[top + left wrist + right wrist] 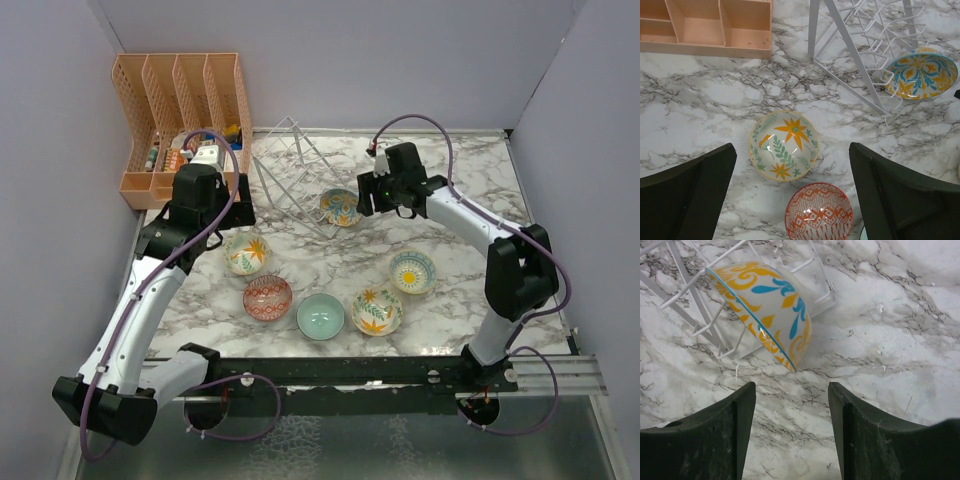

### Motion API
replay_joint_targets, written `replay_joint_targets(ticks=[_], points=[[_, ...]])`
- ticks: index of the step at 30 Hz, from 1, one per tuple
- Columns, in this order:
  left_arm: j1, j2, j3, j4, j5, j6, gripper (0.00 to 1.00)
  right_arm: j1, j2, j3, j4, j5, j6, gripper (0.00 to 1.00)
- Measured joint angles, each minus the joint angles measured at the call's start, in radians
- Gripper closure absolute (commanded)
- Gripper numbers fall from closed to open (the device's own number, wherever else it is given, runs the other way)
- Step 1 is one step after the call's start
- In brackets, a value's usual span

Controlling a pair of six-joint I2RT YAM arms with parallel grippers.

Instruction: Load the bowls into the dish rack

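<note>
The white wire dish rack [295,170] stands at the back middle. A blue-and-orange patterned bowl [341,207] leans tilted in its near end; it shows in the right wrist view [767,307] and the left wrist view [920,72]. My right gripper [372,195] is open and empty just right of that bowl. My left gripper [235,213] is open and empty above a cream flower bowl [246,252] [783,145]. A red-patterned bowl [268,297] [818,212], a teal bowl [320,316], a second cream flower bowl [377,310] and a yellow-sun bowl [412,271] sit on the table.
An orange slotted file organizer [180,115] holding small items stands at the back left, also in the left wrist view [705,25]. Grey walls close the left, back and right sides. The marble table [450,180] ends at a black rail in front.
</note>
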Motion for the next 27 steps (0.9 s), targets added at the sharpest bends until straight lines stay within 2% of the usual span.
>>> replay_joint_targets(ticks=[6,20,22,27], points=[[0.0,0.019,0.0,0.002,0.0,0.0,0.01,0.022,0.017,-0.016,0.116,0.005,-0.033,0.43],[0.0,0.035,0.0,0.005,0.0,0.0,0.01,0.041,0.098,-0.034,0.288,0.138,-0.015,0.64],[0.0,0.035,0.0,0.005,0.0,0.0,0.01,0.047,0.098,-0.034,0.3,0.153,-0.014,0.69],[0.0,0.038,0.0,0.006,0.0,0.001,0.01,0.07,0.098,-0.044,0.33,0.192,-0.035,0.96]])
